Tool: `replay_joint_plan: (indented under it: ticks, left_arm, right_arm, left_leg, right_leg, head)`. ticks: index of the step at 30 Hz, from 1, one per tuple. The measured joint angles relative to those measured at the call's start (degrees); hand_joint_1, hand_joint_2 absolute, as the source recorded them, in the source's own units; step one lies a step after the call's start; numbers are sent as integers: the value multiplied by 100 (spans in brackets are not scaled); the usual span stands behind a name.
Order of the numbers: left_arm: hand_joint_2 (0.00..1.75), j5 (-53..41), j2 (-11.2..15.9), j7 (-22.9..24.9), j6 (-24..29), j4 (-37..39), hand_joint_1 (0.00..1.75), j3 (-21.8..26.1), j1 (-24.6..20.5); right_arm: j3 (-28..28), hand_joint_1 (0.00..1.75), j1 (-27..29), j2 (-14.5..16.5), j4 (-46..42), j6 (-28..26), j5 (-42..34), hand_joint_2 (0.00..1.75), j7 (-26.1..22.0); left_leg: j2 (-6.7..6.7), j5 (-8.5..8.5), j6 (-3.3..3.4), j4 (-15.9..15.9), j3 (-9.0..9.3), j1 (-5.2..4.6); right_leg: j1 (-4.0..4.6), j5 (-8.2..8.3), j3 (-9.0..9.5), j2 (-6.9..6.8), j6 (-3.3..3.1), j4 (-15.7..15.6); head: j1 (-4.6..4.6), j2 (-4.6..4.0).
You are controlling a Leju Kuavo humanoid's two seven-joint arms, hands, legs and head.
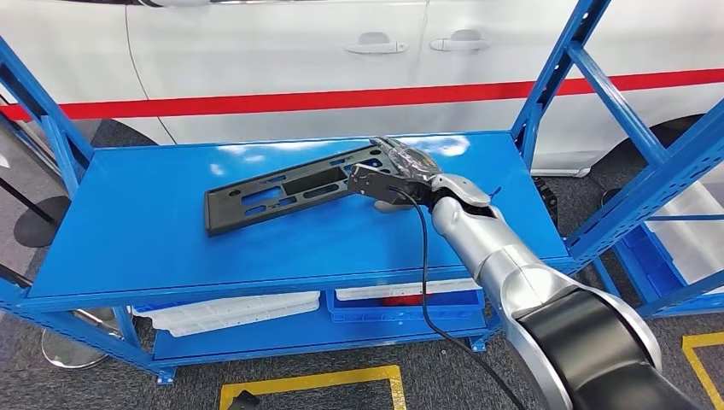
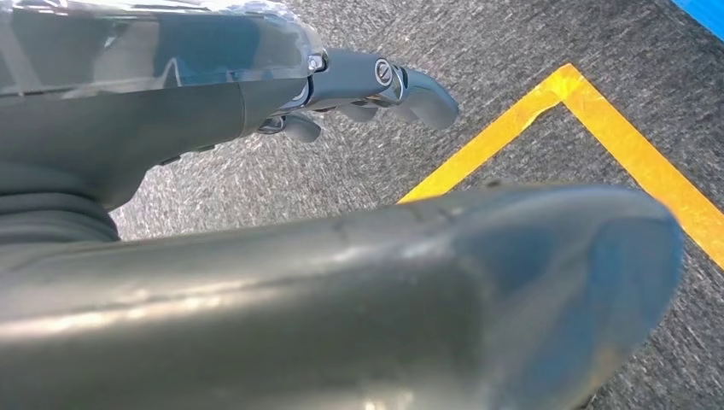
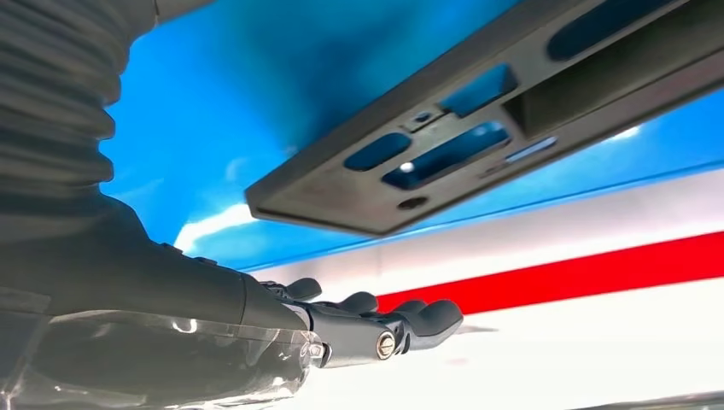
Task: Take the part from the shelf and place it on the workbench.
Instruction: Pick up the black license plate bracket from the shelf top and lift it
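A long black part (image 1: 282,192) with several slots lies flat on the blue top shelf (image 1: 171,248), running from front left to back right. My right hand (image 1: 394,182) is at the part's right end, fingers stretched out. In the right wrist view the fingers (image 3: 401,320) are straight and hold nothing, with a gap between them and the end of the part (image 3: 478,128). My left hand (image 2: 367,85) hangs over the grey floor, fingers loosely extended and holding nothing.
A white car (image 1: 282,51) with a red stripe stands close behind the shelf. Blue uprights (image 1: 559,73) flank the shelf at its right and left. White trays (image 1: 230,312) and a blue bin (image 1: 410,306) sit on the lower level. Yellow tape (image 2: 598,145) marks the floor.
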Motion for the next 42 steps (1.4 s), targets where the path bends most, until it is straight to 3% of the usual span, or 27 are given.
replay_joint_plan:
  ticks: [9,13,15,18,21,30,37,42]
  left_arm:
    - [0,215,0,-62,-13,0,0,92,11]
    - [0,357,-1,-151,-86,0,0,234,42]
    - [0,365,-2,-186,-89,0,0,280,60]
    - [0,353,-3,-191,-68,0,0,302,74]
    - [0,336,-8,-161,-47,0,0,302,71]
    - [0,338,-11,-136,-43,0,0,302,70]
    - [0,388,-18,-160,-19,0,0,309,95]
    - [0,437,-44,-196,-1,0,0,330,109]
  right_arm:
    - [0,0,115,135,-10,268,-97,175,-47]
    - [0,0,230,150,-19,55,-209,175,-250]
    - [32,0,337,144,-80,-697,24,175,-438]
    - [214,0,559,121,-212,-2457,632,175,-602]
    - [326,0,862,68,-495,-3290,1237,175,-617]
    - [310,0,1323,16,-956,-3399,1550,175,-670]
    - [-124,0,1398,90,-796,-3377,645,175,-1425]
    - [-299,0,1480,144,-619,-3271,350,175,-1502]
  left_leg:
    - [0,0,-2,-2,0,1]
    - [0,-1,-2,-3,0,2]
    - [0,-1,-3,-3,0,2]
    - [1,-2,-3,-3,0,2]
    - [1,-2,-4,-3,0,2]
    - [1,-2,-4,-3,0,2]
    - [1,-2,-4,-4,0,2]
    - [1,-2,-4,-4,0,2]
  right_leg:
    - [1,-6,0,0,8,6]
    - [0,-9,-2,0,11,5]
    - [0,-10,-5,0,11,5]
    - [-1,-11,-7,0,11,4]
    - [-1,-11,-7,0,11,4]
    - [0,-11,-9,1,11,5]
    - [0,-12,-7,0,12,5]
    - [0,-14,-7,0,16,5]
  head:
    - [0,-1]
    - [0,-1]
    - [0,-1]
    - [0,-1]
    - [0,-1]
    - [0,-1]
    - [0,-1]
    - [0,-1]
